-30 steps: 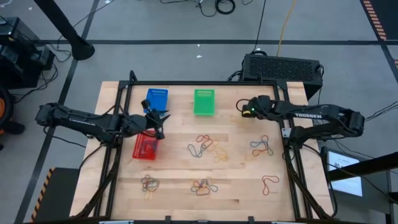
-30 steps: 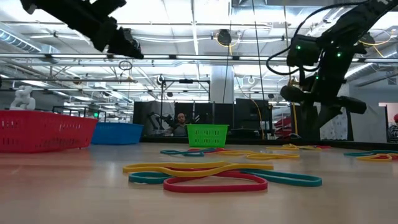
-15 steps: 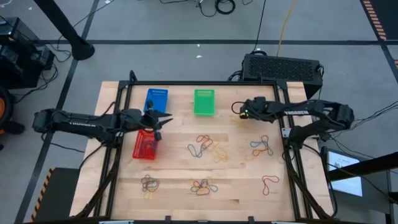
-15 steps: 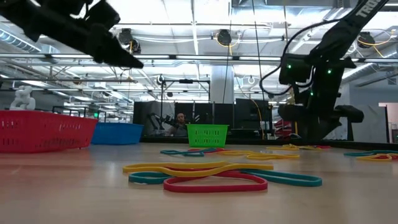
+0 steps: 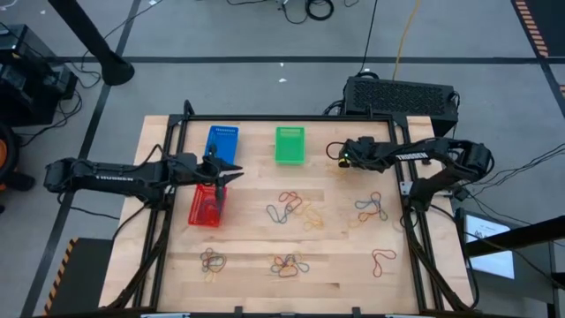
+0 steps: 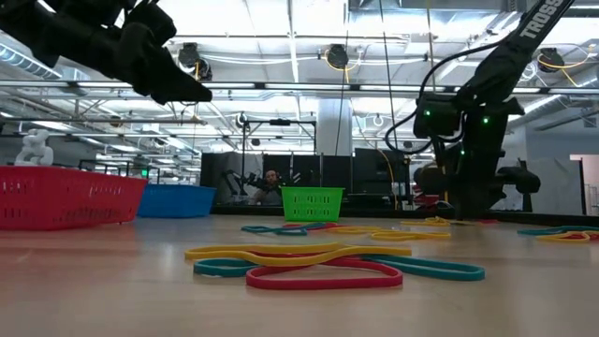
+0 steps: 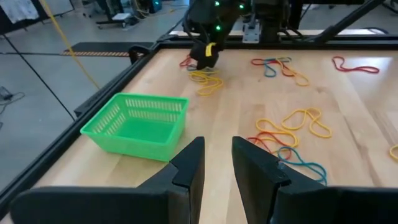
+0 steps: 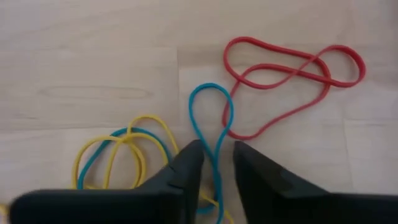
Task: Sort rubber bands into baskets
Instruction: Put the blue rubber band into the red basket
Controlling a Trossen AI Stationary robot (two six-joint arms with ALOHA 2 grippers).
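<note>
Left hand (image 5: 231, 170): centre left of the high view, above the gap between the red basket (image 5: 207, 206) and the blue basket (image 5: 222, 141); its fingers (image 7: 189, 167) stand slightly apart with nothing between them. Blue basket: upper left of the wooden tabletop (image 5: 335, 265); red basket just below it; green basket (image 5: 290, 144) at upper centre. Rubber bands: one cluster at centre (image 5: 291, 208); one at lower left (image 5: 212, 261); one at lower centre (image 5: 288, 264); one at centre right (image 5: 371, 208); one red loop at lower right (image 5: 383, 260). Right hand (image 5: 339, 154): upper right of the tabletop, right of the green basket, low over a small group of bands; its fingers (image 8: 186, 167) are slightly spread, straddling a blue rubber band (image 8: 212, 124) that lies beside a red rubber band (image 8: 289, 78) and a yellow rubber band (image 8: 115, 152); whether the fingers touch the blue band cannot be told.
</note>
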